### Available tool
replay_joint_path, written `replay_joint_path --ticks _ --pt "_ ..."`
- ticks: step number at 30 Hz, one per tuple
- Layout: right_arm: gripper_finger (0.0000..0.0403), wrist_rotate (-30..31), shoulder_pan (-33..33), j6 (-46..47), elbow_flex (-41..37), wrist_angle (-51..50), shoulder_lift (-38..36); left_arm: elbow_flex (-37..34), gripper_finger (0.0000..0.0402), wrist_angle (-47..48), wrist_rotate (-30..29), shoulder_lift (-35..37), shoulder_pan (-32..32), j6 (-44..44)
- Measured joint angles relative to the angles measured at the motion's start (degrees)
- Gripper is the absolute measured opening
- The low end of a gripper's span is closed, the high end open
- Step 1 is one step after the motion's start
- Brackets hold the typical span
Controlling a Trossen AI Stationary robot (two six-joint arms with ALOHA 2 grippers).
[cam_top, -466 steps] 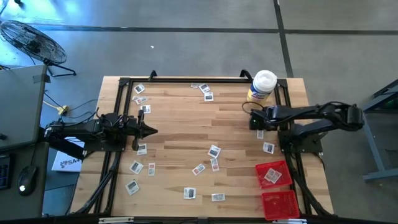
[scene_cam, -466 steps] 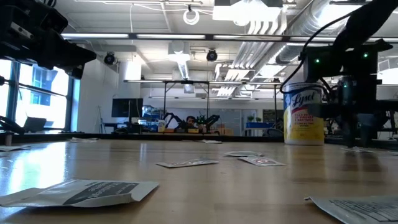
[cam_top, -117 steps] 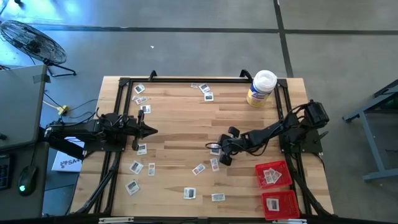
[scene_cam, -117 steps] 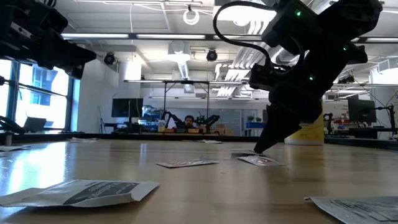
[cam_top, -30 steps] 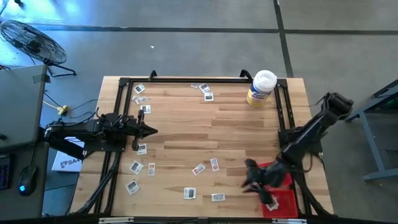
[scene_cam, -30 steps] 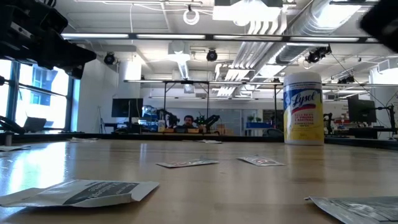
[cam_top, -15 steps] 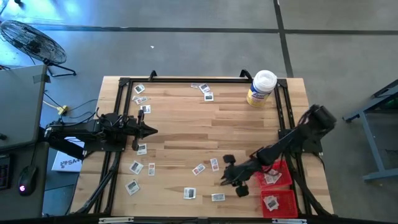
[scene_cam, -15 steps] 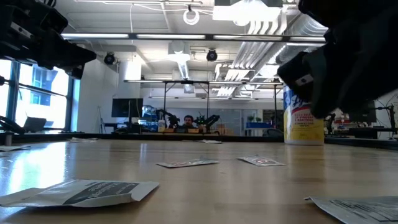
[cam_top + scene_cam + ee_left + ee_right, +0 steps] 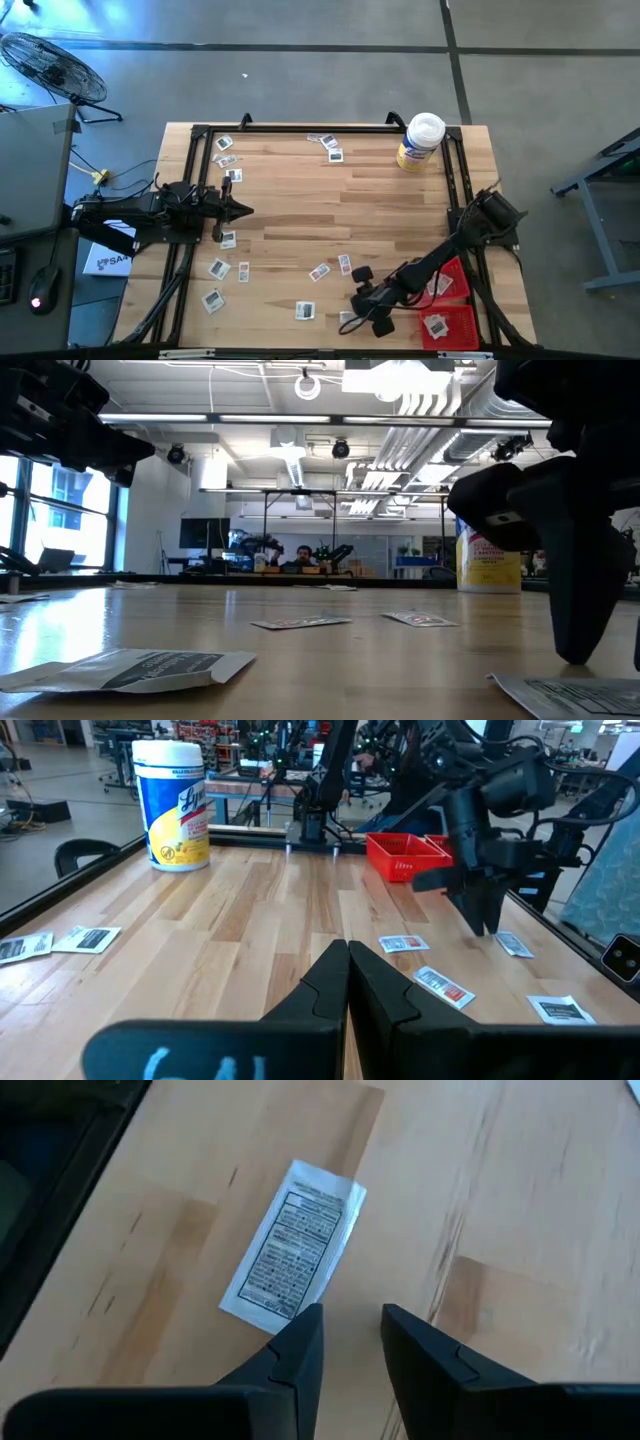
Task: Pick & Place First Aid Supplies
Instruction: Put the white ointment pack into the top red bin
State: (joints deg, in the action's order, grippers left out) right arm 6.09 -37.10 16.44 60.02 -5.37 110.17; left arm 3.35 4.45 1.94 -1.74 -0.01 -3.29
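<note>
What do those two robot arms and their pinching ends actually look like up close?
Both arms are matte black and jointed, with black cables looped alongside. The left gripper ends in two smooth, wedge-shaped black fingers, with pale blue handwriting on the body behind. The right gripper has the same flat, tapering black fingers; its body carries a small white label.

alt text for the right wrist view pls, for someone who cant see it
The right claw, its two dark fingers slightly apart and holding nothing, hangs over a light wooden table right beside a small white packet printed with dark text. The packet lies flat, near the edge of the table.
</note>
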Motion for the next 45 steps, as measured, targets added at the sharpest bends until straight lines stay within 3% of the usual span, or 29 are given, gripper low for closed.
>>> replay_joint_path --ticks 19,29,39,45 --pt "0.0098 -0.47 -1.75 1.54 0.97 -0.39 -0.96 0.00 0.0001 0.00 0.01 0.00 0.02 0.00" --pt "0.0096 0.53 -1.71 1.54 1.21 0.26 2.01 0.00 0.0001 0.00 0.01 0.00 0.01 0.00" --pt "0.0007 1.70 -0.38 5.83 1.32 -5.44 1.99 -0.01 0.0001 0.00 0.01 0.00 0.02 0.00" --pt "0.0006 2.33 -0.05 6.24 1.26 -6.04 1.73 0.00 0.0001 0.00 0.02 0.00 0.02 0.00"
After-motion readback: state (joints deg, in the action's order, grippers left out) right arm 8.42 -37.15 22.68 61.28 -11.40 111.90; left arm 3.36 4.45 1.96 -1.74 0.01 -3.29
